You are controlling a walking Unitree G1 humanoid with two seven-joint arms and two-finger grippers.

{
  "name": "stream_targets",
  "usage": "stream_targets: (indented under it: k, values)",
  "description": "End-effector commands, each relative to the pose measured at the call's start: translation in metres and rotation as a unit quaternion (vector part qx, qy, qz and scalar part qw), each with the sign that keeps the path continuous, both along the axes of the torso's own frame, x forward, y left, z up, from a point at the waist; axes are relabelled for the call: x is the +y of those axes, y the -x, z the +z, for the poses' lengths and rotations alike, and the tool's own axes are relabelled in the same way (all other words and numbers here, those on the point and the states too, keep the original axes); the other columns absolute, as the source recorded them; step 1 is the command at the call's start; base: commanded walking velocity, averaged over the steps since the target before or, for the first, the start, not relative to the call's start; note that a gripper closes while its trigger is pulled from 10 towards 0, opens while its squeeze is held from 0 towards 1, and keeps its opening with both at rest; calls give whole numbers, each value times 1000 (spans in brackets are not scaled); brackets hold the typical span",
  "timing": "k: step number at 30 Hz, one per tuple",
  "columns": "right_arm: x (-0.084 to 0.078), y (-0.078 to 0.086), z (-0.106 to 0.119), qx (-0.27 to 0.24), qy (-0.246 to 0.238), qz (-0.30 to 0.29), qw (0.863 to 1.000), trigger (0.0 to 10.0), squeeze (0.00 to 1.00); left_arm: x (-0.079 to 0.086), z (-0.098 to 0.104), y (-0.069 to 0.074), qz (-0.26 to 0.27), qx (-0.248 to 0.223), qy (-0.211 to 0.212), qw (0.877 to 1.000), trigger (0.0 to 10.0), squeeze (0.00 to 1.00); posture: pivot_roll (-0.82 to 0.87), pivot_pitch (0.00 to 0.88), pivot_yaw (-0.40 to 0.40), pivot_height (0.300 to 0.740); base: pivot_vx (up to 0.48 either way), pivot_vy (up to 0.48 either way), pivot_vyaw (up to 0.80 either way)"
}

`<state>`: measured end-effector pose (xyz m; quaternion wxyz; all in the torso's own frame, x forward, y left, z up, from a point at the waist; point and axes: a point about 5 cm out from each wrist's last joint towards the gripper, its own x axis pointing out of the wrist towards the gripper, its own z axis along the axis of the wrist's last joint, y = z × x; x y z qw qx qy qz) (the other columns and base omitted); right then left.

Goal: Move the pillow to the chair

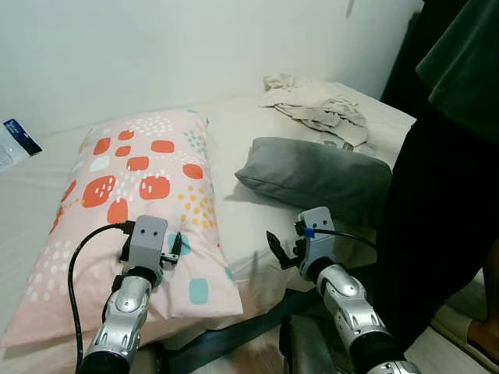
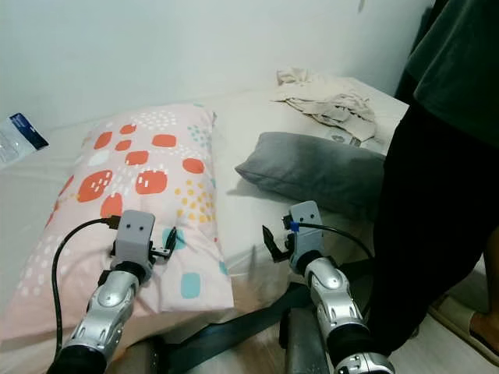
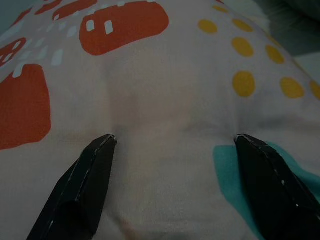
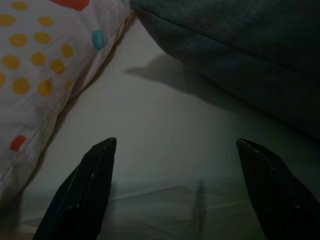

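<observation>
Silver left gripper point(image 1: 173, 251) hovers low over the pink patterned pillow point(image 1: 136, 210), fingers wide. Right gripper point(image 1: 282, 249), fingers wide, hangs above the white bed point(image 1: 234, 132). Pillow's long axis runs toward the wall.

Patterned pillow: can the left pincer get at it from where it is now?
Probably yes. The left pincer is open right over the patterned pillow, fingers spread above the fabric with nothing between.
</observation>
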<state>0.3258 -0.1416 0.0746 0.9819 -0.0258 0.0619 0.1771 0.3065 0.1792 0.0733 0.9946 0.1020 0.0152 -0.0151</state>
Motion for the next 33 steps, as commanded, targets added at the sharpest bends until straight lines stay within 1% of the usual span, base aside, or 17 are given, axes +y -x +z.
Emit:
stream_targets:
  k: [1,3,8,12,15,16,18,19,20,21,24,27,28,29,31,32,33]
  values:
    - [-1,2,0,-1,-2,0,1000,10000,0,4,-11,6,6,29,-8,1000,10000,0,-57,89,-46,556,0,0,0]
    - [-1,2,0,-1,0,1,1000,10000,0,4,-11,6,6,29,-7,1000,10000,0,-58,91,-46,556,0,0,0]
    - [-30,0,2,2,5,-43,999,10000,0,2,-12,7,4,30,-6,1000,10000,0,-63,87,-49,556,0,0,0]
    - [-37,-1,4,3,6,-48,999,10000,0,1,-12,7,4,31,-6,1000,10000,0,-65,93,-49,556,0,0,0]
    - [-48,0,4,29,-7,-40,999,10000,0,0,-12,5,1,31,-5,1000,10000,0,-66,95,-51,556,0,0,0]
    - [-47,3,0,50,6,13,999,10000,0,-1,-11,4,-11,32,-8,999,10000,0,-69,96,-51,556,0,0,0]
    - [-50,9,-2,49,29,51,997,10000,0,-8,-11,3,-38,35,-12,999,10000,0,-70,94,-55,556,0,0,0]
    - [-51,11,-2,48,34,54,997,10000,0,-10,-11,3,-48,36,-13,998,10000,0,-70,94,-55,556,0,0,0]
    - [-59,12,-7,65,38,43,996,10000,0,-17,-11,4,-74,38,-19,996,10000,0,-68,93,-59,556,0,0,0]
    - [-61,12,-8,72,40,40,996,10000,0,-19,-12,4,-82,41,-20,996,10000,0,-70,94,-60,556,0,0,0]
    - [-63,14,-10,74,44,38,996,10000,0,-22,-14,5,-91,47,-19,995,10000,0,-81,90,-65,556,0,0,0]
    - [-64,14,-11,79,40,22,996,10000,0,-23,-17,6,-80,51,-11,995,10000,0,-96,104,-56,556,0,0,0]
    - [-63,13,-10,78,60,23,995,10000,0,-24,-17,4,-60,51,11,997,10000,0,-103,112,-49,556,0,0,0]
    - [-62,12,-7,74,72,29,994,10000,0,-27,-15,3,-58,48,19,997,10000,0,-98,122,-49,556,0,0,0]
    - [-61,11,-6,72,74,31,994,10000,0,-29,-14,2,-62,47,17,997,10000,0,-98,122,-49,556,0,0,0]
    - [-56,10,-4,70,62,41,995,10000,0,-35,-14,2,-74,45,10,996,10000,0,-97,119,-47,556,0,0,0]
    - [-56,10,-4,70,62,41,995,10000,0,-35,-14,2,-74,45,10,996,10000,0,-97,119,-47,556,0,0,0]
